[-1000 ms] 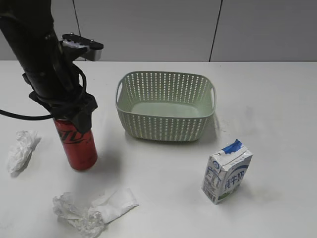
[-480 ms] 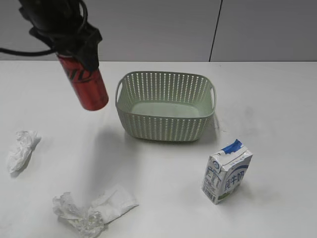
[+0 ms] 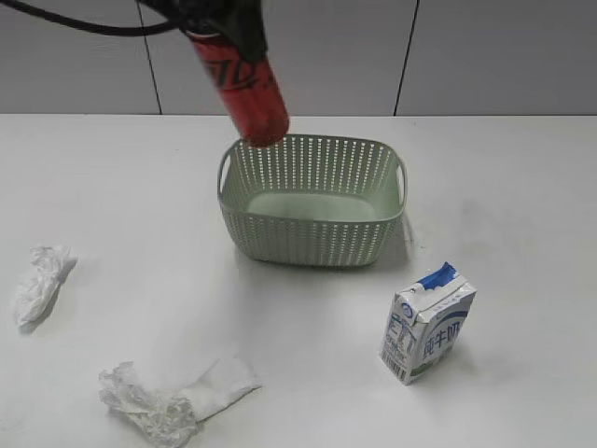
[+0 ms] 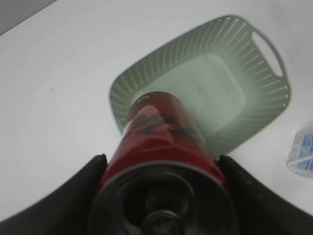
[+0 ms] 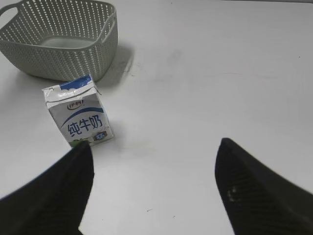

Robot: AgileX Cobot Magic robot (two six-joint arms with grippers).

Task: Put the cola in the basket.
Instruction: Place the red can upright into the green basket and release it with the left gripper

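Observation:
The cola (image 3: 247, 86), a slim red can, hangs tilted in the air above the back left rim of the pale green basket (image 3: 312, 238). My left gripper (image 3: 219, 21) is shut on its upper end, at the top edge of the exterior view. In the left wrist view the cola (image 4: 164, 129) fills the space between my left gripper's fingers (image 4: 161, 164), its lower end over the basket's (image 4: 254, 73) near corner. My right gripper (image 5: 154, 149) is open and empty above bare table; it is out of the exterior view.
A white-and-blue milk carton (image 3: 427, 322) stands front right of the basket, also in the right wrist view (image 5: 78, 116). Crumpled white paper lies at the left (image 3: 39, 283) and at the front left (image 3: 177, 390).
My left gripper has lifted the cola off the table at the left and carried it up and to the right, to above the basket's back left rim. Nothing else moved.

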